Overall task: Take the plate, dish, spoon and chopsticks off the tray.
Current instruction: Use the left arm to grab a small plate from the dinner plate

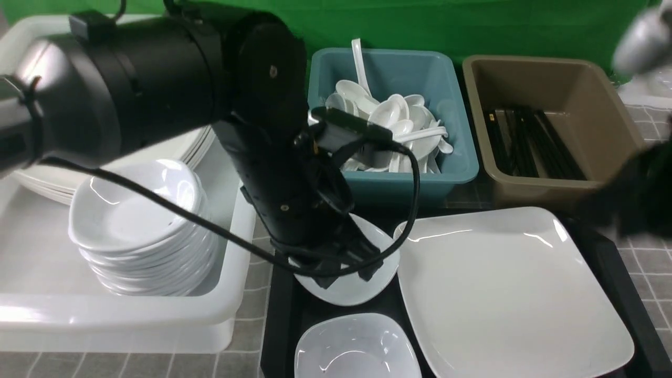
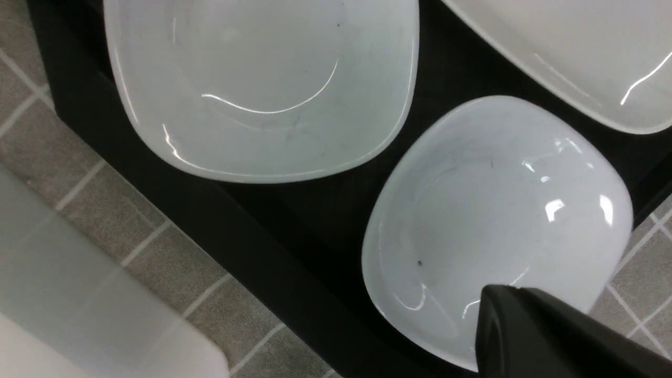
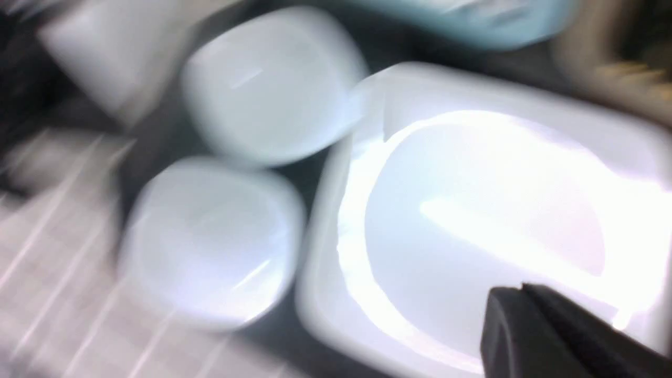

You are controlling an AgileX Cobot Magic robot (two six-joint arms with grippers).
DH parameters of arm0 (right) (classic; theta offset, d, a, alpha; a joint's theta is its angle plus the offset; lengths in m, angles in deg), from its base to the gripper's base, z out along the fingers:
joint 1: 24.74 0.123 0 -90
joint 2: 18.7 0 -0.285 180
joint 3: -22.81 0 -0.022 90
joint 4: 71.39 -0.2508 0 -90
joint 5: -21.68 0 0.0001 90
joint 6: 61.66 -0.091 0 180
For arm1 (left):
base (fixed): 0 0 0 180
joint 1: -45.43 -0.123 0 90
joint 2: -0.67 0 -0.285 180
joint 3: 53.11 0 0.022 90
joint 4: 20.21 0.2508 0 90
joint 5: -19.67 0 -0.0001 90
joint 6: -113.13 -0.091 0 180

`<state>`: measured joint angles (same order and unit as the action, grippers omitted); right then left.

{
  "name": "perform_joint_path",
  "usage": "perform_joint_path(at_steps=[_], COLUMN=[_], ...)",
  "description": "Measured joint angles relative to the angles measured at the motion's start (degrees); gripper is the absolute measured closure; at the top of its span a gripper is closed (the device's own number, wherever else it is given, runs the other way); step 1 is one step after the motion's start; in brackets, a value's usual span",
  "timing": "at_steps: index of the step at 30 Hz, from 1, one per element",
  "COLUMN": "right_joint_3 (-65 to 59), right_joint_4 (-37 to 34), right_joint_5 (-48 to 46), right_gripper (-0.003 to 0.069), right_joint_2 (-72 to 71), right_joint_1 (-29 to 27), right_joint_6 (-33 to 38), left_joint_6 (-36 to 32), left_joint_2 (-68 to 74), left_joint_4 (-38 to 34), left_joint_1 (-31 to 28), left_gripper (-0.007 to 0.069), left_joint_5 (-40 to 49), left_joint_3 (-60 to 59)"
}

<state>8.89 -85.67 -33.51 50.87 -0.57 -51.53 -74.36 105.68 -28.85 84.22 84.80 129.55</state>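
Since no spoon or chopsticks lie on the tray (image 1: 278, 315), that half of the job looks done. A teal bin (image 1: 462, 136) beyond the tray holds a heap of spoons (image 1: 399, 115), and the brown bin (image 1: 604, 100) beside it holds chopsticks (image 1: 541, 144). I cannot tell which pieces in those bins are the task's own.

Three pieces are left on the tray. The plate (image 1: 514, 294) fills its right side, and the far dish (image 1: 362, 294) and near dish (image 1: 357, 349) sit in a column on its left, close together but apart. So the clearing seems about half finished.

The left tool (image 1: 350, 274) hovers well above the near dish. Its two dark tips appear apart in the front view, and it grips nothing. The likely destination is the white crate (image 1: 131, 320) on the surface (image 1: 252, 273) to the left, where matching dishes (image 1: 136, 226) are stacked. The right tool (image 3: 525, 315) is over the plate but smeared by blur, so I cannot tell whether it is apart or together.

The plate lies flat, face up, and being square it has no real long axis. Its edges are skewed a little from the tray's rim, with one corner aimed at the brown bin. Both dishes sit hollow side up. The chopsticks run roughly near to far in their bin.
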Motion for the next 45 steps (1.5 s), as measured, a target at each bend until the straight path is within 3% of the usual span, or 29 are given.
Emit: perform_joint_path(at_steps=[6, 7, 10, 15, 21, 32, 36, 41, 45], right_joint_3=[-9.75, -9.75, -10.93, -10.99, -11.04, -11.04, -11.04, -11.04, -11.04], right_joint_4=[-3.38, -3.38, -3.49, -3.62, -3.62, -3.62, -3.62, -3.62, -3.62], right_joint_5=[0.98, 0.98, 1.36, 3.16, 4.76, 6.53, 6.79, 6.85, 6.85], right_gripper=[0.0633, 0.0633, 0.0633, 0.0633, 0.0634, 0.0634, 0.0634, 0.0634, 0.0634], right_joint_2=[-4.17, -4.17, -4.29, -4.29, -4.29, -4.29, -4.29, -4.29, -4.35], right_joint_1=[11.82, 11.82, 16.16, 19.29, 19.46, 19.46, 19.46, 19.46, 19.46], right_joint_6=[2.18, 2.18, 2.77, 2.83, 2.88, 2.88, 2.88, 2.88, 2.88], left_joint_6=[-1.28, -1.28, -1.37, -0.12, 0.48, 0.52, 0.6, 0.67, 1.19], left_joint_2=[0.41, 0.47, 2.13, 7.11, 11.98, 13.78, 14.14, 15.24, 15.0], left_joint_4=[2.66, 2.66, 3.08, 4.55, 6.74, 6.4, 5.79, 4.38, 3.69], left_joint_1=[3.54, 3.6, 4.07, 4.07, 4.07, 4.07, 4.07, 4.07, 4.07], left_gripper=[0.0496, 0.0496, 0.0382, 0.0225, 0.0131, 0.0132, 0.02, 0.0397, 0.0419], left_joint_5=[-4.64, -4.78, -6.27, -6.84, -7.39, -7.46, -7.46, -6.28, -3.88], left_joint_3=[-4.64, -4.64, -4.93, -4.93, -4.93, -4.93, -4.93, -4.76, -3.87])
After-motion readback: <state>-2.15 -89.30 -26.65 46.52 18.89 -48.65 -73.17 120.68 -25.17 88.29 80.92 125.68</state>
